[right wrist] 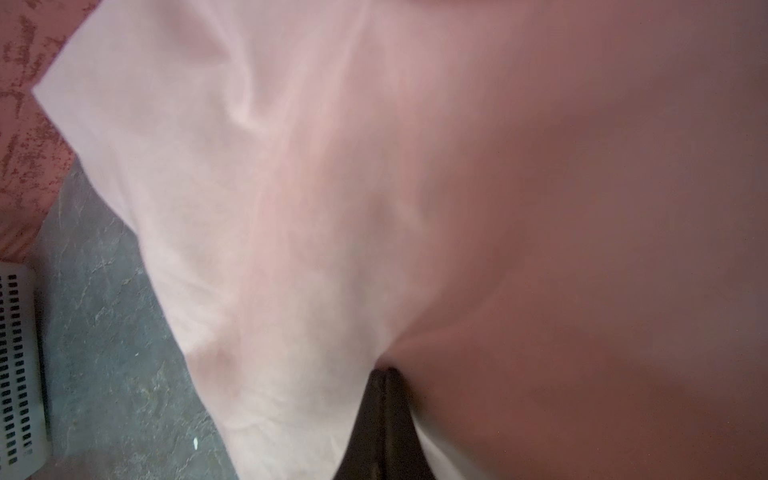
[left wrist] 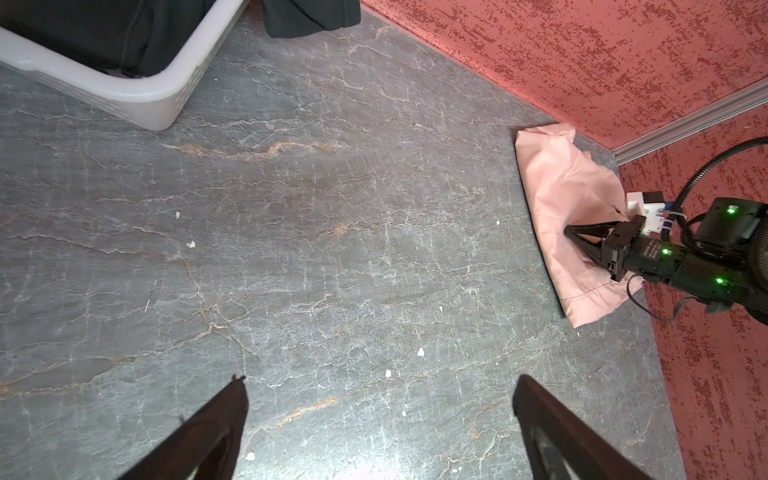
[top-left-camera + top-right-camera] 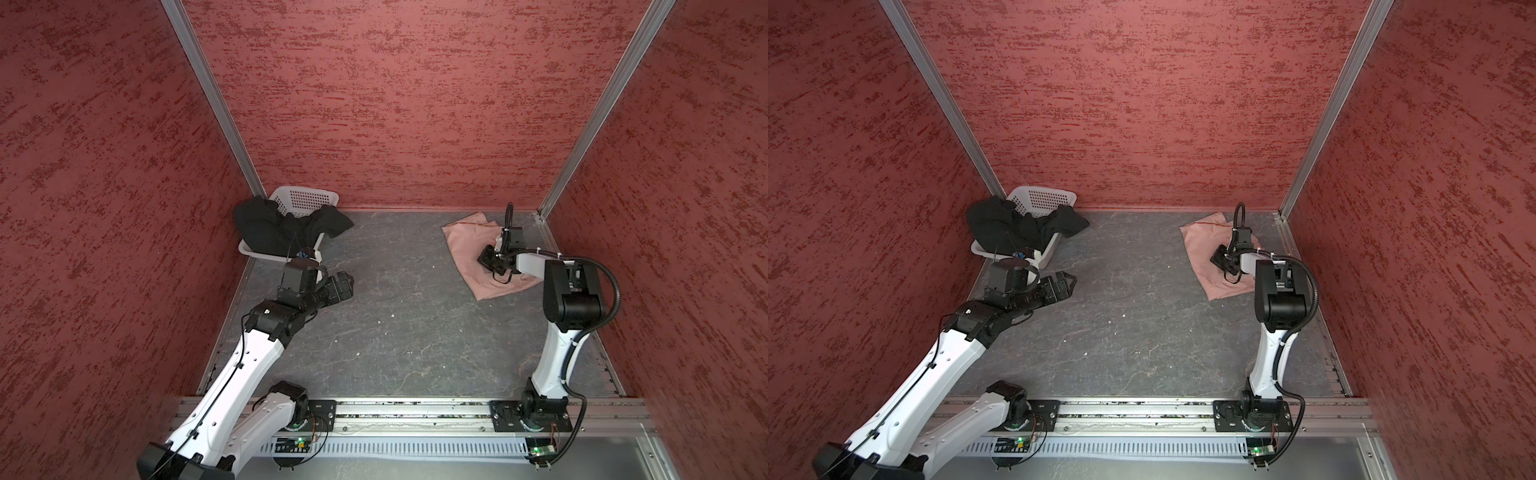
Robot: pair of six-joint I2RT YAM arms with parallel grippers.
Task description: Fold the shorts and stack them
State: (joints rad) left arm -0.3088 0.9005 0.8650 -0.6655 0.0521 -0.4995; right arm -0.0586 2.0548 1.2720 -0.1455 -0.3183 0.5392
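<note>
The pink shorts (image 3: 465,249) lie bunched on the grey stone-patterned table (image 3: 395,332) toward 1 o'clock, close to the far right corner of the red-walled booth. In both top views the right end effector (image 3: 485,261) sits down on them. In the left wrist view its tips (image 2: 570,231) come together in a point with the cloth (image 2: 557,187) drawn up around them. In the right wrist view the dark tips (image 1: 384,376) are pressed together, pinching a gather of the pink fabric (image 1: 291,208), which fills nearly the whole picture and is blurred.

The black shorts (image 3: 266,226) are heaped in the white perforated basket (image 3: 305,198) at 10 o'clock. One leg spills over its rim onto the table, and another part drapes over the wall-side edge.

The left end effector (image 3: 347,284) hangs above bare table just in front of the basket, pointing toward 3 o'clock. Its fingers (image 2: 224,415) are spread wide with nothing between them, well apart from both pairs.
</note>
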